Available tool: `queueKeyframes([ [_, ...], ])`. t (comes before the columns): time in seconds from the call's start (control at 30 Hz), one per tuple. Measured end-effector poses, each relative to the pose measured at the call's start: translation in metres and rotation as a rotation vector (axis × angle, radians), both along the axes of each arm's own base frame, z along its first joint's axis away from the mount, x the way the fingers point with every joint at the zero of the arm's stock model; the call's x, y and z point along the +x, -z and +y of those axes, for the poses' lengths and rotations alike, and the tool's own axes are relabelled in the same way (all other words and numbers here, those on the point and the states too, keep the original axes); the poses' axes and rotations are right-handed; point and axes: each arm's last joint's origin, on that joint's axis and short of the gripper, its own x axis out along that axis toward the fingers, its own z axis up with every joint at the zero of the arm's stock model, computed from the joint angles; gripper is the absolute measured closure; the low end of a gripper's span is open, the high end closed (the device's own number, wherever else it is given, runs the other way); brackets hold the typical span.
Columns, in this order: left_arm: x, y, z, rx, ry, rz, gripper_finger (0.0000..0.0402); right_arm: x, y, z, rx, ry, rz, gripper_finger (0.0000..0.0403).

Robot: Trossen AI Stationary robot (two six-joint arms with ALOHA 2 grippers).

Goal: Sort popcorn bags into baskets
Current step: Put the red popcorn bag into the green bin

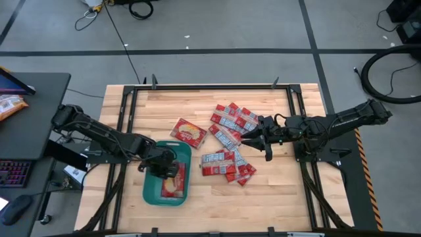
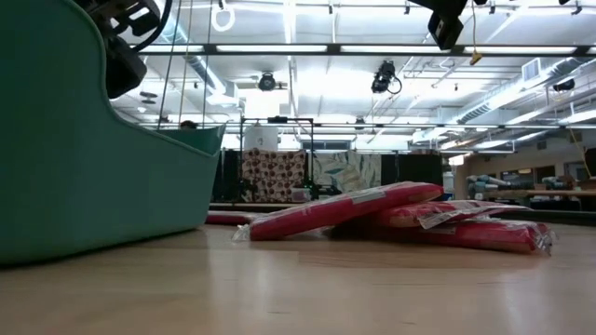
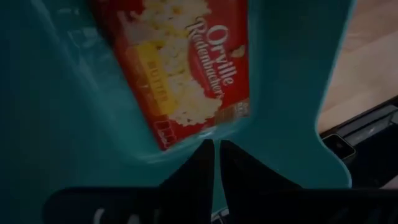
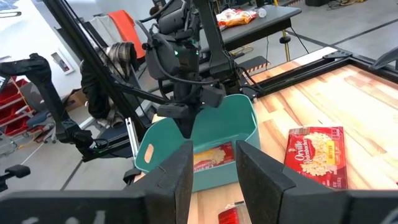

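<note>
The teal basket (image 1: 150, 187) stands at the table's near left and fills the left of the low view (image 2: 93, 167). One red popcorn bag (image 3: 186, 68) lies flat inside it. A second bag (image 1: 189, 133) lies flat on the table beyond the basket. Several red popcorn bags lie in an overlapping pile at the table's middle, which also shows in the low view (image 2: 391, 214). My left gripper (image 1: 162, 164) points down into the basket with its fingers shut, above the bag. My right gripper (image 4: 214, 174) is open and empty above the pile's right side (image 1: 253, 139). My left gripper's shut fingertips (image 3: 205, 163) stand well above one end of the bag in the basket, coming from above. They do not touch it. The bag lies flat on the basket's floor.
A black metal frame (image 1: 128, 99) runs round the wooden table top. A dark desk (image 1: 26, 131) with a keyboard and a snack bag stands off the table's left. Bare wood lies at the near right (image 1: 263, 204) and along the far edge.
</note>
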Motion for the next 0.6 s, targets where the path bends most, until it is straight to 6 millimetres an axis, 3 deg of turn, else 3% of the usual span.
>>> queueKeyframes([
  [0.2, 0.012, -0.024, 0.001, 0.136, 0.062, -0.163, 0.0370, 0.000, 0.002, 0.000, -0.003, 0.000, 0.021, 0.0277],
  [0.4, 0.030, -0.059, 0.000, 0.381, 0.182, -0.476, 0.0370, 0.001, 0.002, -0.005, 0.012, -0.021, 0.025, 0.0277],
  [0.6, 0.049, -0.082, 0.002, 0.431, 0.149, -0.786, 0.0370, 0.002, 0.002, -0.012, 0.037, -0.067, 0.032, 0.0277],
])
